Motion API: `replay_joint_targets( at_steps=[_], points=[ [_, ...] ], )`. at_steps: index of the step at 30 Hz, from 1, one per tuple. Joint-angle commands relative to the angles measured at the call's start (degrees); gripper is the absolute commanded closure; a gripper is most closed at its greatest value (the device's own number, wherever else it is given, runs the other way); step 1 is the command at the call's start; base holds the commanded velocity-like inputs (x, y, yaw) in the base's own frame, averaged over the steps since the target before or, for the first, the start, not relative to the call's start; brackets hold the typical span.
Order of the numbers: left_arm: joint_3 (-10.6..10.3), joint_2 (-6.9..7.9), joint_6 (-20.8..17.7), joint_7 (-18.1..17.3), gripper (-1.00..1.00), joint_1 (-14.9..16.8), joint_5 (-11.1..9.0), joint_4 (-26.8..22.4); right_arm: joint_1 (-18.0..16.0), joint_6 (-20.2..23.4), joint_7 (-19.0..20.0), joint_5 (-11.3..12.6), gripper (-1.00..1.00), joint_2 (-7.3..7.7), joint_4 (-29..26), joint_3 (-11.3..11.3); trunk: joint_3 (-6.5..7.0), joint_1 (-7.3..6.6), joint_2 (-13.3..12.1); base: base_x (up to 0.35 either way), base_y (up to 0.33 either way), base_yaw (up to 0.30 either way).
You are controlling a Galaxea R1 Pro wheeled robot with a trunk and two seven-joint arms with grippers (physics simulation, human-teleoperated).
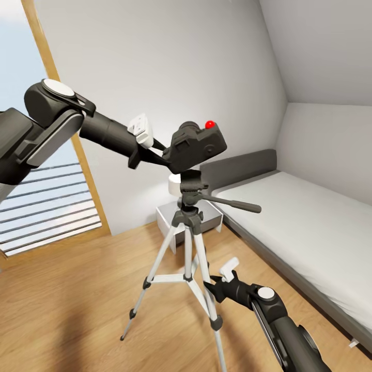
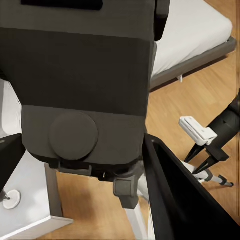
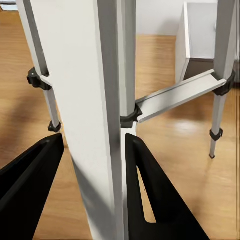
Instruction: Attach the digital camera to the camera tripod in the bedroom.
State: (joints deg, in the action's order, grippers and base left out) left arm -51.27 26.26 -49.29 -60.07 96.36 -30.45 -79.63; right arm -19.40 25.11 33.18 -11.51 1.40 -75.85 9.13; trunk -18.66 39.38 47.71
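Open floor (image 1: 77,289) left of camera tripod (image 1: 187,243)

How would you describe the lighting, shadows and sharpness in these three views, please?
Head view: even, soft light, a faint shadow on the light wood floor. Left wrist view: the small black boxy camera looms dark, its round disc still clear. Right wrist view: the silver-white tripod leg, very near, stays sharp.

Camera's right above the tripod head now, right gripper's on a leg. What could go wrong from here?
1. The digital camera sits tilted in the left gripper, so it may meet the tripod head crooked and fail to seat.
2. The right gripper straddles one leg of the camera tripod; pushing down could shift or tip it.
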Motion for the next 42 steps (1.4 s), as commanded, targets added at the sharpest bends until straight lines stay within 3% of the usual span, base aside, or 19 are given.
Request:
replay_joint_targets(
  at_steps=[1,4,7,8,9,22,33,37,42],
  points=[
    [-0.11,0.08,-0.04,-0.56,1.0,0.12,-0.07,0.0,-0.04,0.12,-0.32,-0.68,1.0,0.02,-0.09,0.04,-0.08,0.01,0.06,0.0,0.0,0.0],
    [-0.08,0.17,-0.01,-2.33,1.0,0.13,0.12,-0.02,-0.03,0.14,-2.17,-0.68,1.0,0.02,-0.09,0.07,-0.08,0.01,0.06,0.0,0.0,0.0],
    [0.01,0.41,0.02,-6.01,1.0,0.16,2.52,-0.06,-0.02,0.23,-3.76,-0.69,1.0,0.01,-0.09,0.13,-0.08,0.01,0.06,0.0,0.0,0.0],
    [0.2,0.71,0.09,-10.06,1.0,0.3,6.31,-0.03,-0.02,0.29,-4.42,-0.7,1.0,0.01,-0.1,0.21,-0.08,0.01,0.06,0.0,0.0,0.0],
    [0.26,1.06,0.5,-11.75,1.0,0.9,7.82,-0.01,-0.02,0.33,-4.65,-0.68,1.0,0.01,-0.1,0.21,-0.08,0.01,0.06,0.0,0.0,0.0],
    [0.29,1.56,1.09,-13.48,1.0,2.15,9.38,0.12,-0.02,0.37,-4.87,-0.62,1.0,0.05,-0.12,0.37,-0.08,0.01,0.06,0.0,0.0,0.0],
    [-0.45,1.39,1.59,-14.35,1.0,5.14,10.04,2.29,-0.02,0.36,-4.88,-0.49,1.0,0.08,-0.3,0.8,-0.08,0.01,0.06,0.0,0.0,0.0],
    [-3.03,0.1,4.49,-16.89,1.0,7.05,13.1,6.79,-0.02,0.36,-4.87,-0.46,1.0,0.09,-0.5,0.89,-0.08,0.01,0.06,0.0,0.0,0.0],
    [-6.09,-4.11,9.49,-20.62,1.0,8.82,17.17,14.17,-0.02,0.43,-4.88,-0.55,1.0,0.1,-0.52,0.92,-0.08,0.01,0.06,0.0,0.0,0.0]
  ],
)
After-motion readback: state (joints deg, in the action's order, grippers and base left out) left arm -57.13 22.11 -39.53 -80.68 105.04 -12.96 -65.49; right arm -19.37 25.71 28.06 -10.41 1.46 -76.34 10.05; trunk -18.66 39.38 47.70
